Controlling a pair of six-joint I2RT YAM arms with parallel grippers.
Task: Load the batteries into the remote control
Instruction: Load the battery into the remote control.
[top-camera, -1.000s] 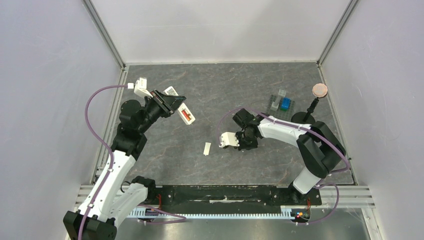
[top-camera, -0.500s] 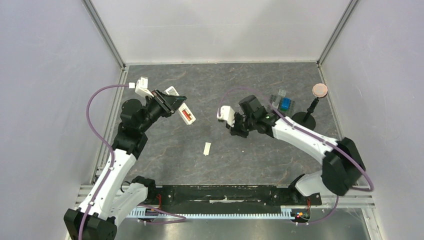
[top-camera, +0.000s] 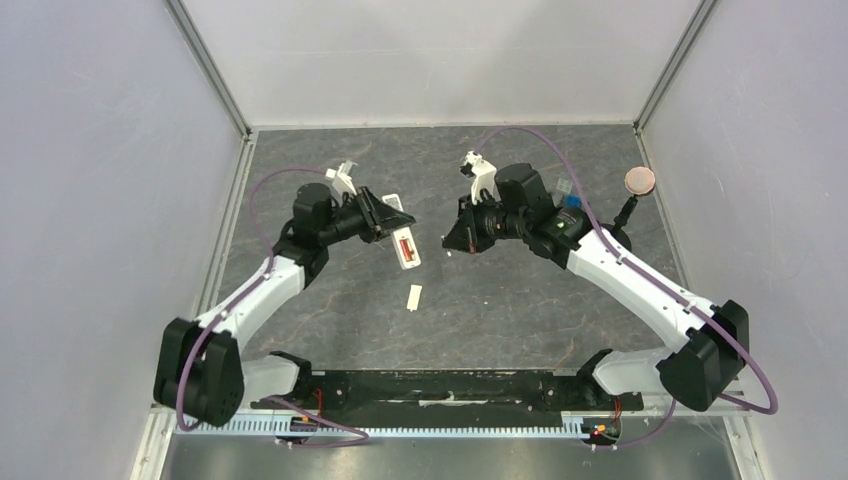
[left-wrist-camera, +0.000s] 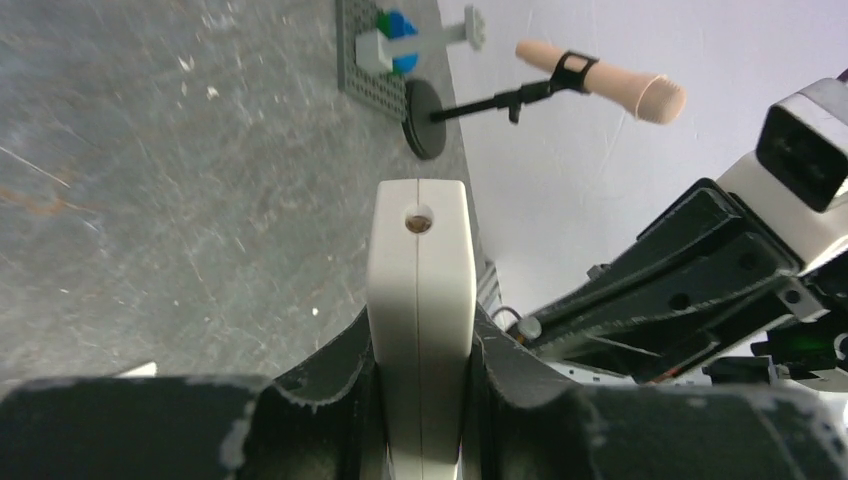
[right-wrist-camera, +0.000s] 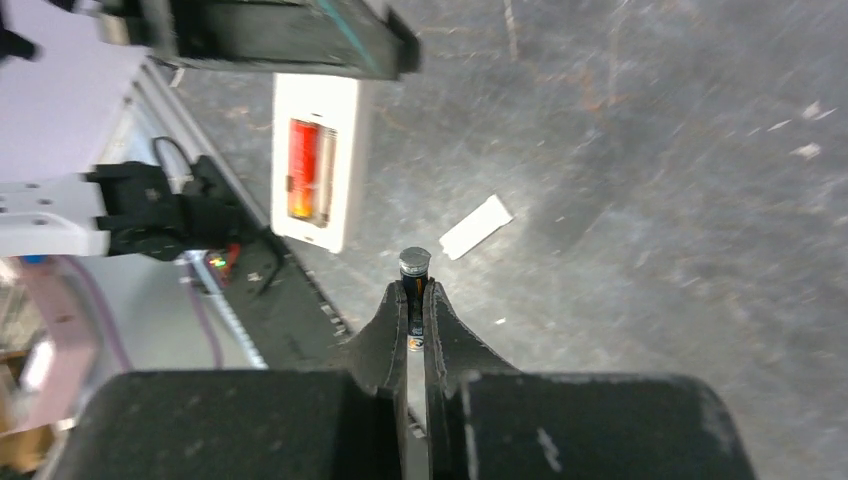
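Closure of the gap is new: left end effector (left-wrist-camera: 420, 340) grips the remote control (left-wrist-camera: 419, 250), right end effector (right-wrist-camera: 415, 300) pinches the second battery (right-wrist-camera: 414, 264) near it; insertion likely next.

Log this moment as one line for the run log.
left tool: shut on remote control | right tool: shut on dark battery | red battery: seated in remote | cover: loose on table

the left arm (top-camera: 255, 300) is angling in from its base toward the middle, elbow low, and the left gripper (top-camera: 388, 222) is pointing right, both fingers clamping the remote control (left-wrist-camera: 420, 260). the right arm (top-camera: 640, 285) is arching in opposite, and the right gripper (top-camera: 452, 240) is facing the other, jaws nipping a battery (right-wrist-camera: 413, 265).
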